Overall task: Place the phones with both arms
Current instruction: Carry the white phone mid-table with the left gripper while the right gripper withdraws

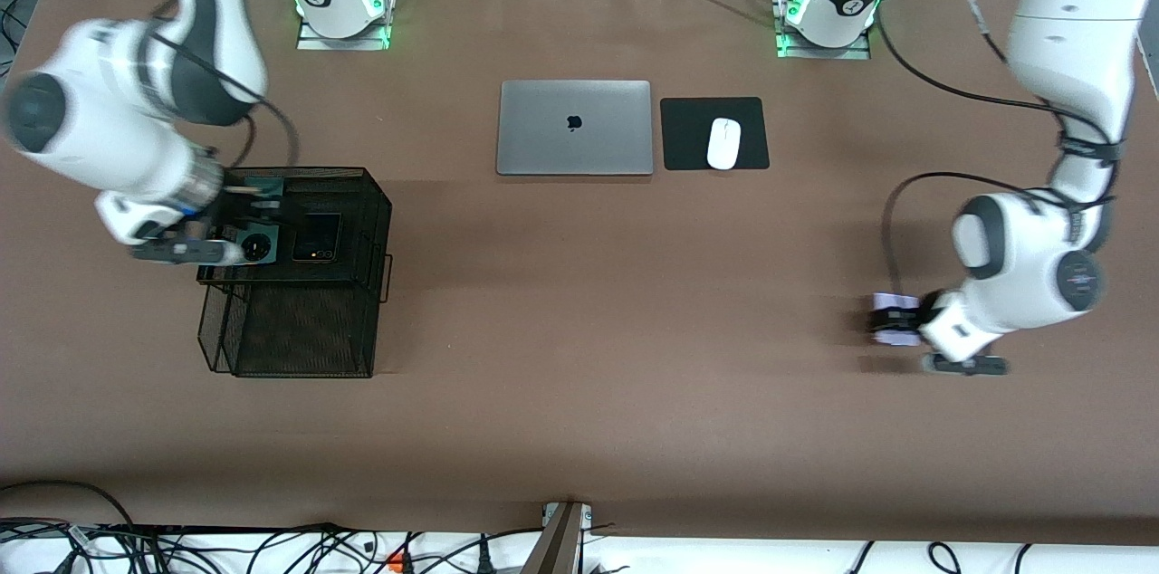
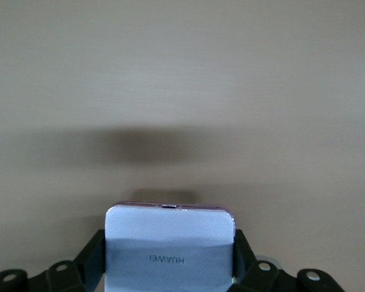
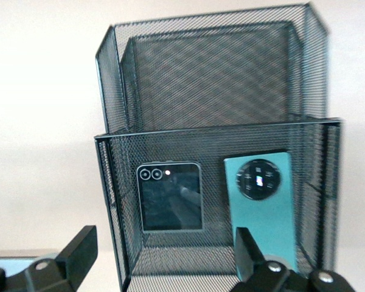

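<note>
The pale lilac-white phone [image 1: 896,338] is gripped in my left gripper [image 1: 886,320] just above the bare table at the left arm's end; the left wrist view shows the fingers shut on its sides [image 2: 169,243]. The dark-green phone [image 1: 263,241] and the small black phone [image 1: 317,236] lie side by side in the compartment of the black mesh basket [image 1: 299,357] that is farther from the front camera. My right gripper [image 1: 234,221] hangs open and empty over that compartment's edge, beside the green phone [image 3: 264,207] and the black phone [image 3: 170,196]. One finger [image 3: 249,249] is over the green phone.
The basket's nearer compartment [image 3: 213,73] holds nothing. A closed silver laptop [image 1: 574,128] and a white mouse [image 1: 723,143] on a black pad [image 1: 693,148] lie between the arms' bases.
</note>
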Available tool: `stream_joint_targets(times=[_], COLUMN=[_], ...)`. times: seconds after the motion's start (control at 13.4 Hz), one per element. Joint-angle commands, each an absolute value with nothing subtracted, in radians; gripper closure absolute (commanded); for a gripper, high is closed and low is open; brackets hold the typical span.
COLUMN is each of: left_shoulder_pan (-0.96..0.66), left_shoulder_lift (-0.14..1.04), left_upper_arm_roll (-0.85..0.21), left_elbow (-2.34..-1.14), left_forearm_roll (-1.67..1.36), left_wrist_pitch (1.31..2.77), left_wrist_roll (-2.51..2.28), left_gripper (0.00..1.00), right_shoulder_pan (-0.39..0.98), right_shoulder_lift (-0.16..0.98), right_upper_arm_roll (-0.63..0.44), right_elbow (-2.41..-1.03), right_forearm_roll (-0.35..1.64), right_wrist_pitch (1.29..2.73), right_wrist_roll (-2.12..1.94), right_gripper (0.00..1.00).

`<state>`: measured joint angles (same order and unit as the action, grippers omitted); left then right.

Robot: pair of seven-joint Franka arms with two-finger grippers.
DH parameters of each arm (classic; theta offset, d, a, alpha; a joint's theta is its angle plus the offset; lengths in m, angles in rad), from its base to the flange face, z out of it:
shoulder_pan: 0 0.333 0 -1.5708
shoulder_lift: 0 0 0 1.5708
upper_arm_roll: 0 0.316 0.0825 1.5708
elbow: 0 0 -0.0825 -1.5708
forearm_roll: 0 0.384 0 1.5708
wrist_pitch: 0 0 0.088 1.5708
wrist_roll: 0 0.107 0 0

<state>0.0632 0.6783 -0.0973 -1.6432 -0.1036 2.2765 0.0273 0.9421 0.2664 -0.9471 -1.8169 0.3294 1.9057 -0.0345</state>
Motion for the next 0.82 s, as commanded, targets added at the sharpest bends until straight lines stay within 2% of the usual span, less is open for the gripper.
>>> stream_joint_targets(times=[0.0, 0.22, 0.52, 0.75], left_shoulder_pan=[-0.118, -0.314, -0.509, -0.662], left_shoulder_lift=[0.641, 0.670, 0.811, 0.915], left_upper_arm_roll=[-0.075, -0.061, -0.055, 0.041], left_elbow=[-1.623, -1.565, -1.379, -1.240], left_forearm_roll=[-0.123, -0.094, -0.037, -0.020], left_wrist_pitch=[2.235, 2.235, 2.235, 2.235], left_wrist_roll=[-0.235, -0.476, -0.766, -0.897], left_gripper=[1.00, 1.00, 1.00, 1.00], right_shoulder_pan=[0.884, 0.844, 0.844, 0.848], right_shoulder_lift=[0.331, 0.391, 0.396, 0.403], right_upper_arm_roll=[-0.939, -0.939, -0.933, -0.928], right_elbow=[-1.669, -1.566, -1.563, -1.565], right_forearm_roll=[0.328, 0.348, 0.324, 0.314], right_wrist_pitch=[1.780, 1.704, 1.681, 1.684], right_wrist_roll=[-0.044, -0.041, -0.043, -0.028], right_gripper=[0.00, 0.01, 0.00, 0.00])
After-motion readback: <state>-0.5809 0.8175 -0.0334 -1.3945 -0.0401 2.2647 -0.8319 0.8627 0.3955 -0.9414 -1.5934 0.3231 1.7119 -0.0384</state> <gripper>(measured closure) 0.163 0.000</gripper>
